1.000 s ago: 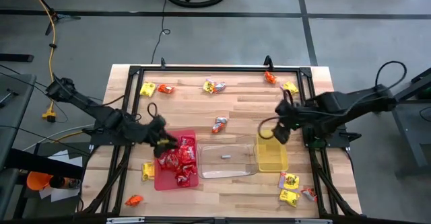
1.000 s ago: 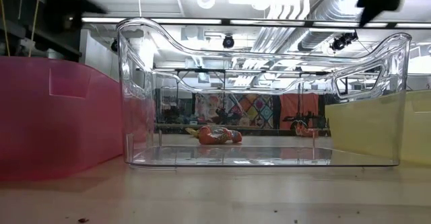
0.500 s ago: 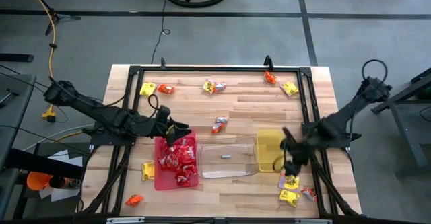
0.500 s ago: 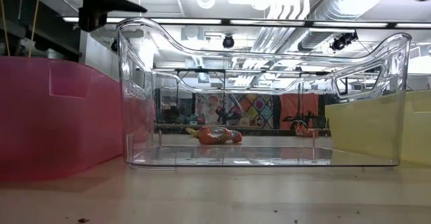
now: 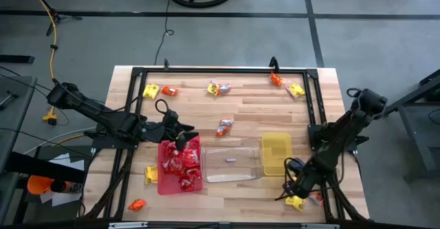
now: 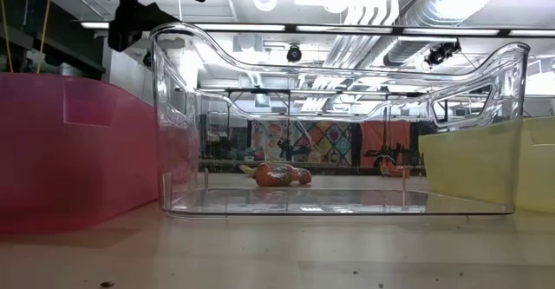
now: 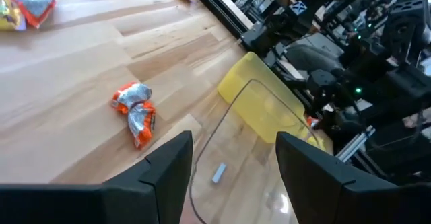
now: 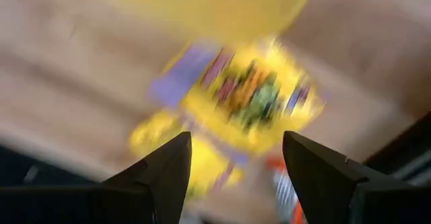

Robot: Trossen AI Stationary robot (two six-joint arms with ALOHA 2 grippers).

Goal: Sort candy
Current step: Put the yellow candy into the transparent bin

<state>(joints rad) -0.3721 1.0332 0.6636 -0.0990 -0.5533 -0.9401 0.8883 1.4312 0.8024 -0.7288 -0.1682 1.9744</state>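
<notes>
The candy lies scattered on the wooden table (image 5: 247, 112). Several red packets fill the red tray (image 5: 165, 182). An orange-and-silver packet (image 5: 224, 127) (image 7: 137, 109) lies beyond the clear tray (image 5: 232, 161). Yellow packets (image 5: 296, 202) (image 8: 249, 93) lie at the near right corner. My left gripper (image 5: 185, 138) (image 7: 234, 143) hangs open over the red tray's far end, holding nothing. My right gripper (image 5: 289, 189) (image 8: 237, 140) points down, open, just above the near-right yellow packets, one of which shows between its fingers.
The yellow tray (image 5: 276, 152) (image 7: 266, 103) stands right of the clear tray (image 6: 347, 124). More packets lie along the far edge (image 5: 218, 88) (image 5: 150, 91) (image 5: 296, 89) and at the near left (image 5: 137, 204). A black frame (image 5: 317, 119) borders the table.
My right gripper has swung from above the yellow tray's far end toward the near edge and down, turning to point downward over the near-right yellow packets. My left gripper has drifted a little toward the right along the red tray's far end. Both stay open.
</notes>
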